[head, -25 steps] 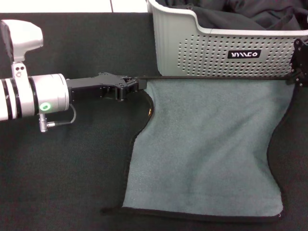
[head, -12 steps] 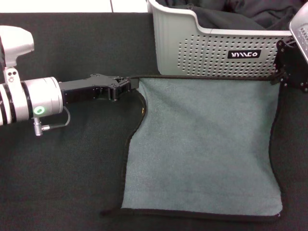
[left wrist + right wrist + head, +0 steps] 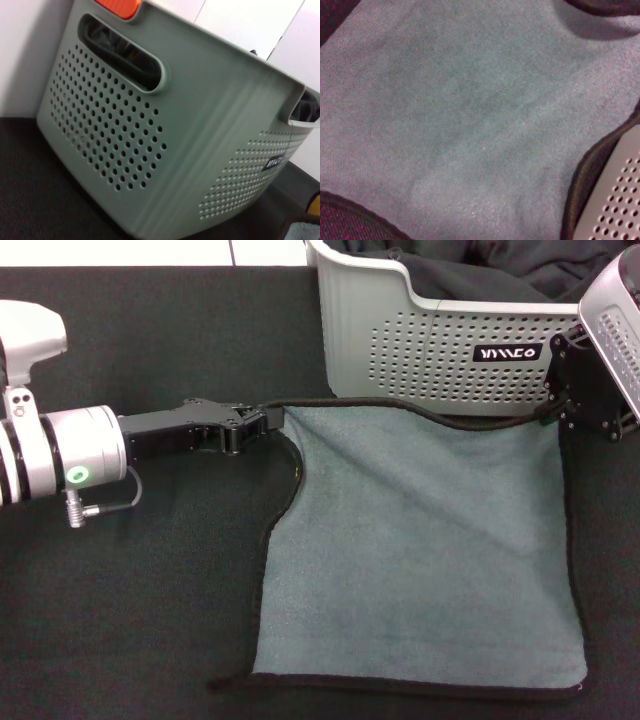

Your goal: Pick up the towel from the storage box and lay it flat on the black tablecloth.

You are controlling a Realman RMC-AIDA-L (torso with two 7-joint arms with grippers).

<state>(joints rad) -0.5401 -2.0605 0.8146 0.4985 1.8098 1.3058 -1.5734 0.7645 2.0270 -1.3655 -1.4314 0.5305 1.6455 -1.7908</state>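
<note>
The towel (image 3: 420, 540) (grey-teal face up) is spread out, far corners held up off the table by left gripper (image 3: 268, 420) and right gripper (image 3: 556, 410).

Soft, even overhead light; the black tablecloth (image 3: 150, 590) soaks it up, nearly shadowless. The storage box (image 3: 165, 145) looks slightly blurred close up, and the towel (image 3: 470, 115) fills the right wrist view, softly out of focus.

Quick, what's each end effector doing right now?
Left end effector: shut on the towel, at its far left corner.
Right end effector: shut on the towel, at its far right corner.
</note>
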